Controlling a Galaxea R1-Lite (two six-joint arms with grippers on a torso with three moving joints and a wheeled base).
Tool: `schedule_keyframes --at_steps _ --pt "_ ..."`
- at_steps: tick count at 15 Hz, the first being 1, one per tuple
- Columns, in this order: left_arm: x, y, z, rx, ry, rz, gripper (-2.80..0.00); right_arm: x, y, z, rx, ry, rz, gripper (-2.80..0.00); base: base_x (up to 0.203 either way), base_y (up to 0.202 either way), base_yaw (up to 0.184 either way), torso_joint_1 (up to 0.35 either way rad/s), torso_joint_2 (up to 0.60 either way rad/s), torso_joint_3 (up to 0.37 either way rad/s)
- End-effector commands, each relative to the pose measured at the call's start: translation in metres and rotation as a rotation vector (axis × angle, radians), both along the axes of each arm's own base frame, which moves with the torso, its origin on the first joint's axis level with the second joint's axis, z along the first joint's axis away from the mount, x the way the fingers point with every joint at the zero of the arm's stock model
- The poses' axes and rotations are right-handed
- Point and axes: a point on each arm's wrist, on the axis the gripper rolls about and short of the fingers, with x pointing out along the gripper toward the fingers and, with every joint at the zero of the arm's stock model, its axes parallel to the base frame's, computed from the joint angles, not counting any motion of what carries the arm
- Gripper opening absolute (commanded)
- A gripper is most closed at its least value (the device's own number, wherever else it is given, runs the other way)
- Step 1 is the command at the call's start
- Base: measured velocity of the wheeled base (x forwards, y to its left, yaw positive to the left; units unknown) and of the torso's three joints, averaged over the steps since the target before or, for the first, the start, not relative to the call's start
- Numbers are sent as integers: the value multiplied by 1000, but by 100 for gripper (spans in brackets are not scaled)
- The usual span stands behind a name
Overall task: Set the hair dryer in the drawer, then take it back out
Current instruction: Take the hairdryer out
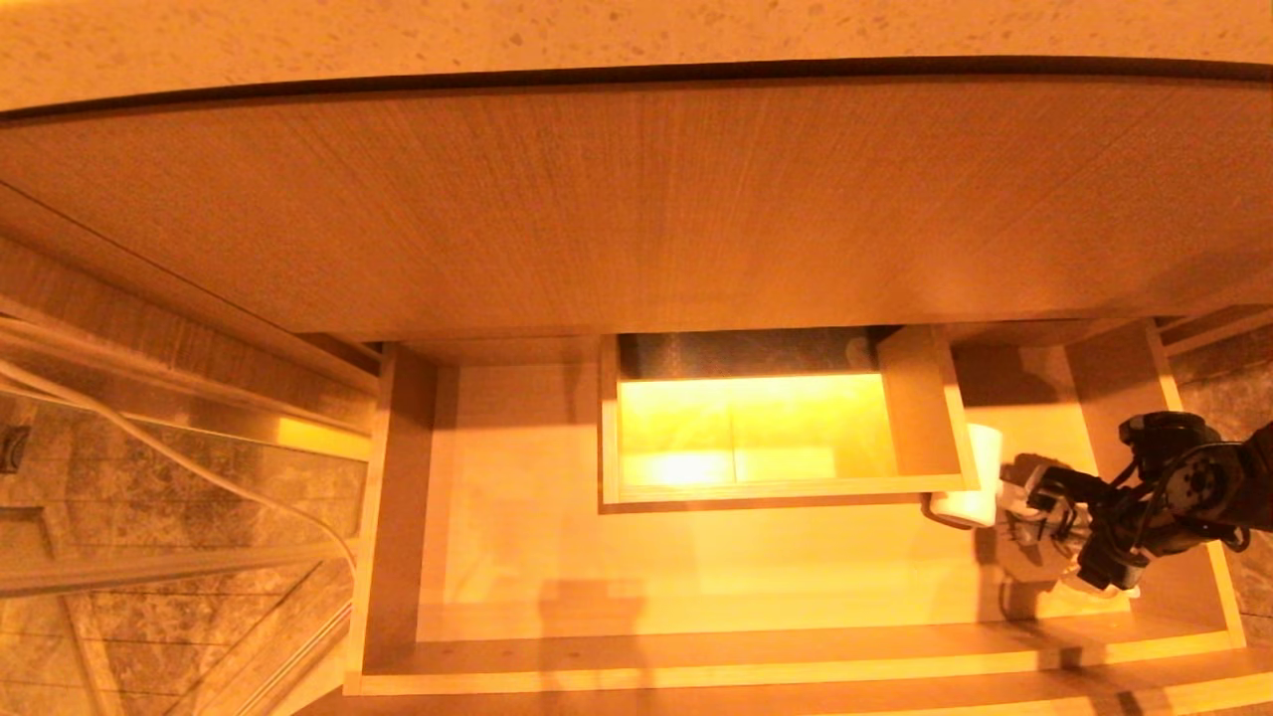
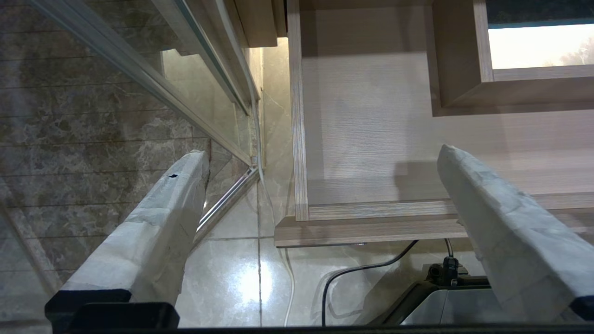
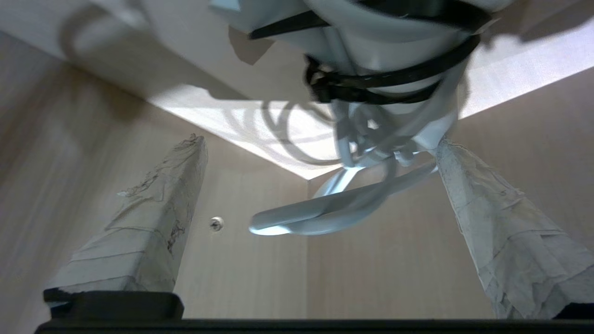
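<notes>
- The drawer [image 1: 517,557] stands pulled out under the taller wood-grain front panel [image 1: 636,199], its pale floor bare over most of its width.
- At mid-back of the drawer sits the boxed cut-out [image 1: 920,408], brightly lit inside.
- The hair dryer [image 1: 980,472] is inside the drawer at its right end, just beside the cut-out's right wall, white barrel showing toward the back.
- The right pincer [image 1: 1034,512] reaches into that right end from the side, right by the dryer's handle end.
- From the right wrist view, the two wrapped fingers [image 3: 153,222] stand spread wide with nothing clamped between them; the dryer's bundled white cord [image 3: 362,153], bound with a black strap [image 3: 390,79], hangs just ahead of them, close to one fingertip.
- A small screw head [image 3: 216,223] shows on the drawer's inner wall.
- The left pincer [image 2: 320,222] is parked off the drawer's left front corner, above the tiled floor [image 2: 232,278], spread wide and holding nothing.
- A dark cable [image 2: 352,273] trails on the floor below it.
</notes>
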Motion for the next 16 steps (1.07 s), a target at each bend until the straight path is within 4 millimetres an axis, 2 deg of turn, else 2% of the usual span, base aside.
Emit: schedule_keyframes --at_steps 1,3,4,10,16 --pt "0 0 0 0 0 0 0 -1 0 0 -4 2 4 0 0 0 0 0 0 0" --pt "0 0 0 0 0 0 0 0 -1 1 -11 -1 7 0 0 0 0 0 0 0" --pt "0 0 0 0 0 0 0 -1 -1 0 -10 4 8 -280 0 0 0 0 0 0" --pt "0 0 0 0 0 0 0 -1 0 -1 -4 7 1 -280 0 0 0 0 0 0" --pt "0 0 0 0 0 0 0 2 -1 13 -24 -41 5 -280 0 0 0 0 0 0"
